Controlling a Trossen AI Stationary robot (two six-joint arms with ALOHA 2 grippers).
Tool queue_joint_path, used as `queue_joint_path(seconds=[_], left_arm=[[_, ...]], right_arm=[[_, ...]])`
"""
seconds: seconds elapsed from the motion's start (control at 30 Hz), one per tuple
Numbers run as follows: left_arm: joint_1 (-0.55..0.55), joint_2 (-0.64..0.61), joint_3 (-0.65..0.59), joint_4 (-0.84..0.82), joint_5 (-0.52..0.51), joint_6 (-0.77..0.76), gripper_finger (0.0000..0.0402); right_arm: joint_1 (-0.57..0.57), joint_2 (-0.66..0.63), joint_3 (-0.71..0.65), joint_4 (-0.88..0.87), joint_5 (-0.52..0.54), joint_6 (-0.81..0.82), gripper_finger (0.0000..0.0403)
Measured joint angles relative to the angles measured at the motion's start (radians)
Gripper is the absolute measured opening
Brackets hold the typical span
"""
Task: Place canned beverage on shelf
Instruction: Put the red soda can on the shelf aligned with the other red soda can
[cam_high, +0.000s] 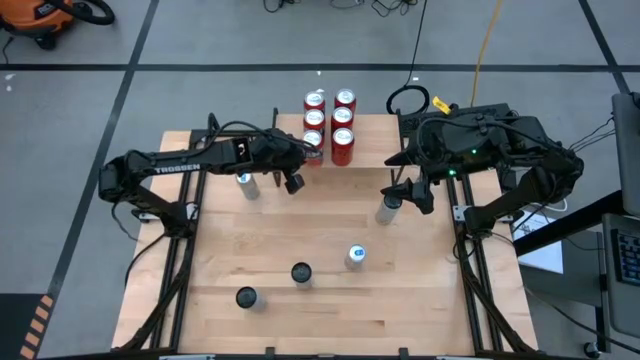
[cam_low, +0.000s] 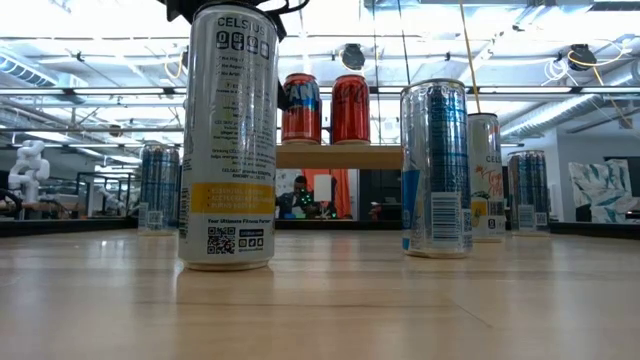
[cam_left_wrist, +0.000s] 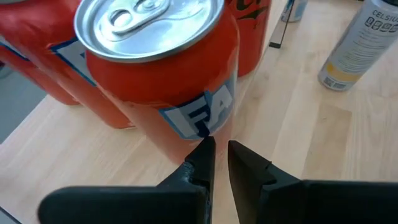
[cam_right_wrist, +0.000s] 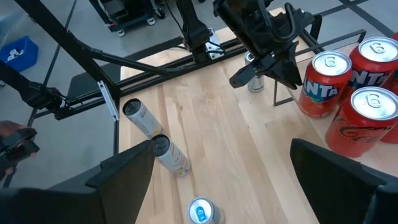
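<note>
The low shelf (cam_low: 340, 157) stands at the table's far edge and carries several red and orange cans (cam_high: 330, 125). My left gripper (cam_left_wrist: 219, 152) is nearly shut and empty. Its tips are against the side of the nearest orange Fanta can (cam_left_wrist: 161, 68), which stands upright on its base at the shelf's near left corner (cam_high: 313, 140). My right gripper (cam_right_wrist: 230, 180) is open and empty, hovering by a silver can (cam_high: 388, 208) right of centre. My left gripper's fingertips (cam_left_wrist: 205, 146) stand right at the lower side wall of the Fanta can (cam_left_wrist: 199, 121), coming from the table's near side and slanting down. I cannot tell whether they touch it. The can stands upright on the wood.
Tall slim cans stand upright on the table: one under the left arm (cam_high: 246, 185), a blue-topped one (cam_high: 355, 257), and two dark-topped ones (cam_high: 301, 272) (cam_high: 246, 297) toward the near edge. Another can (cam_left_wrist: 357, 43) stands beside the shelf's black leg (cam_right_wrist: 275, 93).
</note>
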Motion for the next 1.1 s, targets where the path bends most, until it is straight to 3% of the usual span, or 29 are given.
queue_joint_path(seconds=[0.5, 0.7, 1.1], left_arm=[[0.000, 0.001, 0.000, 0.040, -0.006, 0.001, 0.0042], [0.000, 0.001, 0.000, 0.016, -0.053, 0.002, 0.0042], [-0.023, 0.001, 0.028, -0.043, -0.056, -0.054, 0.0042]], right_arm=[[0.000, 0.000, 0.000, 0.000, 0.000, 0.003, 0.0352], [0.000, 0.000, 0.000, 0.000, 0.000, 0.007, 0.0352], [0.000, 0.000, 0.000, -0.001, -0.004, 0.025, 0.0352]])
